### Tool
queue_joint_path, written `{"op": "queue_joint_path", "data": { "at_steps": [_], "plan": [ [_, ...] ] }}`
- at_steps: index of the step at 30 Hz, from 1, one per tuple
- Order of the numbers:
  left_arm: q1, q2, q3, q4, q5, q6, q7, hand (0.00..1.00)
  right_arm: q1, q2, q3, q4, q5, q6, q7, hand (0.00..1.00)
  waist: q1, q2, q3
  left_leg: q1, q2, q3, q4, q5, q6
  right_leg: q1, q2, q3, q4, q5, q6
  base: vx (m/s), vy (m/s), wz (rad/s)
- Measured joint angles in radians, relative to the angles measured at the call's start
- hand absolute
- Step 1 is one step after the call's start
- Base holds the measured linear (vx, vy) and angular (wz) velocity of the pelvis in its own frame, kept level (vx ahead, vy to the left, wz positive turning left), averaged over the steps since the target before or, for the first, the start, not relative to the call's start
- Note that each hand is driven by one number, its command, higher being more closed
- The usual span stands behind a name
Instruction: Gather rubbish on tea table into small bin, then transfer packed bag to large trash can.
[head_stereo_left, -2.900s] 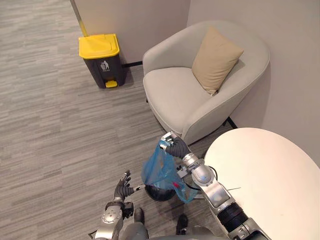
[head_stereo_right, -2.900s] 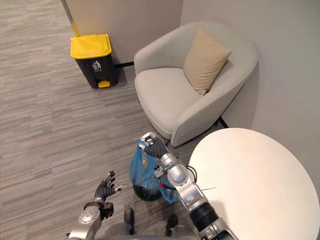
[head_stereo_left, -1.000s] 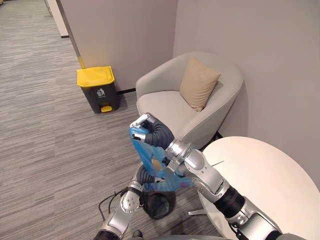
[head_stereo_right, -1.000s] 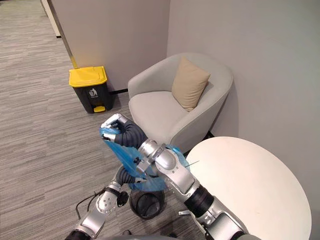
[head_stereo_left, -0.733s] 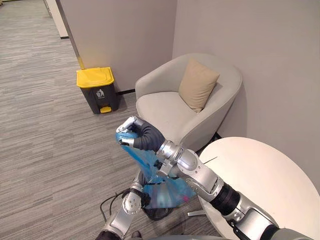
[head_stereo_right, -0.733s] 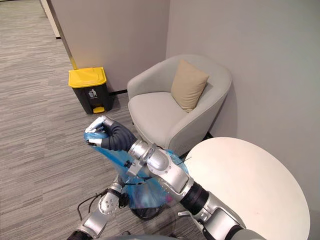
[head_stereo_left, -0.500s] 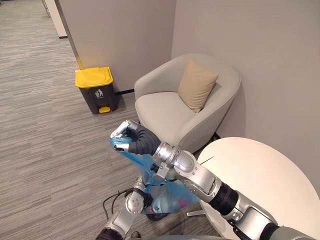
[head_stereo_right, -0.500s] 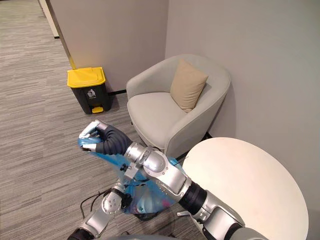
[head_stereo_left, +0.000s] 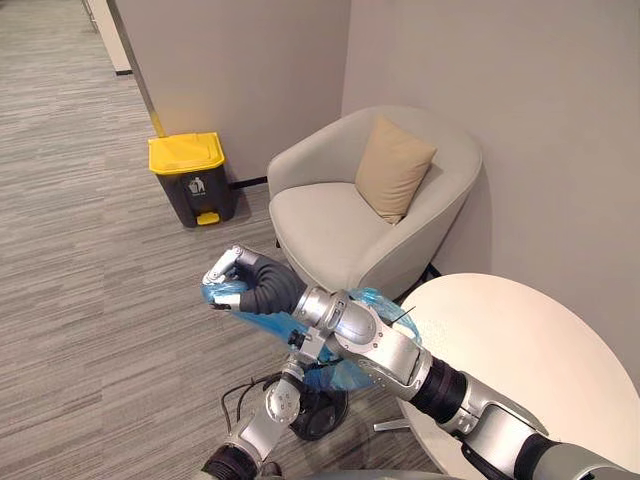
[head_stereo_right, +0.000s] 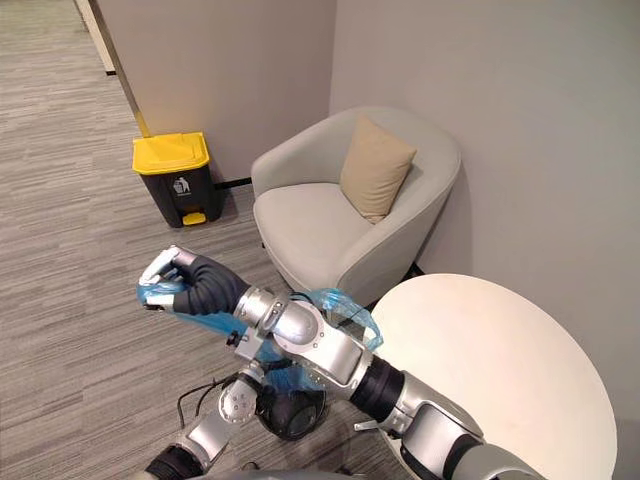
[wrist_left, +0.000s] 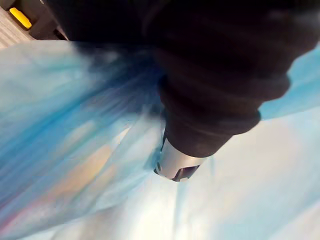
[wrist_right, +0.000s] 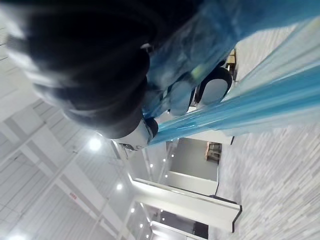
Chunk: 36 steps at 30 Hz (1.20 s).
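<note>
Swinging farther left than before, clenching the blue bag (head_stereo_right: 205, 322) in the right hand (head_stereo_left: 240, 283); risking snagging on the small bin (head_stereo_left: 318, 410) and tearing; closing the left hand (wrist_left: 210, 90).

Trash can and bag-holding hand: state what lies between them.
Bare grey carpet lies between the right hand, gripping the blue bag, and the trash can, in the left eye view.

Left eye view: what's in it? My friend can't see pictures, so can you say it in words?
The right robot hand grips the top of a blue bag, held up over a small black bin. Behind stand a yellow-lidded trash can and a pale armchair with a tan cushion; a white round table is at the right.
</note>
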Motion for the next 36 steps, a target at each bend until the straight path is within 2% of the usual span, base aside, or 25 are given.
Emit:
{"op": "queue_joint_path", "data": {
  "at_steps": [3,7,8,14,15,20,22,26,30,36],
  "plan": [
    [0.000,0.000,0.010,0.003,-0.029,0.001,-0.001,1.00,0.006,0.002,-0.004,0.009,-0.023,-0.003,0.005,1.00,-0.009,0.001,0.001,0.000,0.000,0.000,0.000,0.000,0.000,0.000,0.000,0.000,0.000,-0.001,0.001,0.00,0.000,0.00],
    [0.001,-0.012,0.075,0.008,-0.061,0.001,-0.001,1.00,0.064,0.006,-0.018,0.040,-0.119,-0.016,0.022,1.00,-0.015,0.002,0.001,0.000,-0.001,0.000,-0.002,0.000,0.000,-0.001,-0.001,0.000,0.001,-0.002,0.002,0.00,0.000,0.00],
    [0.002,-0.014,0.089,0.011,-0.072,0.001,-0.001,1.00,0.086,0.003,-0.018,0.041,-0.155,-0.017,0.022,0.00,-0.016,0.003,0.002,-0.001,-0.001,0.000,-0.002,0.000,0.000,-0.001,-0.001,0.000,0.001,-0.002,0.002,0.00,0.000,0.00],
    [0.014,-0.020,0.146,0.011,-0.111,0.001,-0.001,1.00,0.156,-0.033,-0.054,0.074,-0.337,-0.034,0.022,0.00,-0.016,0.006,0.004,-0.002,-0.001,-0.001,-0.002,0.000,0.000,-0.002,-0.001,0.000,0.002,-0.003,0.002,0.00,0.000,0.00],
    [0.019,-0.019,0.167,0.011,-0.122,0.001,-0.001,1.00,0.180,-0.050,-0.061,0.073,-0.394,-0.034,0.020,0.00,-0.016,0.006,0.004,-0.002,-0.001,-0.001,-0.002,0.000,0.000,-0.002,-0.001,0.000,0.002,-0.003,0.002,0.00,0.000,0.00],
    [0.036,-0.021,0.204,0.011,-0.138,0.001,0.000,1.00,0.228,-0.065,-0.089,0.073,-0.494,-0.042,0.020,0.00,-0.017,0.007,0.006,-0.002,-0.001,-0.003,-0.002,-0.001,0.000,-0.002,-0.002,-0.001,0.002,-0.005,0.003,0.00,0.000,0.00],
    [0.037,-0.027,0.240,0.012,-0.139,0.001,0.000,1.00,0.244,-0.083,-0.099,0.067,-0.562,-0.062,0.014,0.00,-0.017,0.010,0.009,-0.003,-0.002,-0.005,-0.002,-0.001,0.000,-0.002,-0.002,-0.003,0.002,-0.005,0.003,0.00,0.000,0.00],
    [0.041,-0.027,0.277,0.027,-0.148,0.000,0.000,1.00,0.255,-0.104,-0.113,0.062,-0.629,-0.077,-0.001,0.00,-0.017,0.011,0.010,-0.003,-0.001,-0.007,-0.002,-0.001,0.000,-0.002,-0.002,-0.005,0.003,-0.007,0.003,0.00,0.000,0.00],
    [0.078,-0.021,0.323,0.035,-0.148,0.000,0.000,1.00,0.300,-0.147,-0.214,0.019,-0.683,-0.094,-0.017,0.00,-0.016,0.012,0.018,-0.003,-0.002,-0.009,-0.002,-0.001,0.000,-0.002,-0.003,-0.006,0.005,-0.009,0.004,0.00,0.000,0.00],
    [0.108,-0.004,0.391,0.050,-0.148,0.000,-0.003,1.00,0.377,-0.233,-0.299,-0.007,-0.691,-0.110,-0.032,0.00,-0.016,0.012,0.032,-0.002,-0.002,-0.011,-0.002,-0.001,0.000,-0.008,-0.005,-0.007,0.024,-0.022,0.008,0.00,0.000,0.00]
  ]
}}
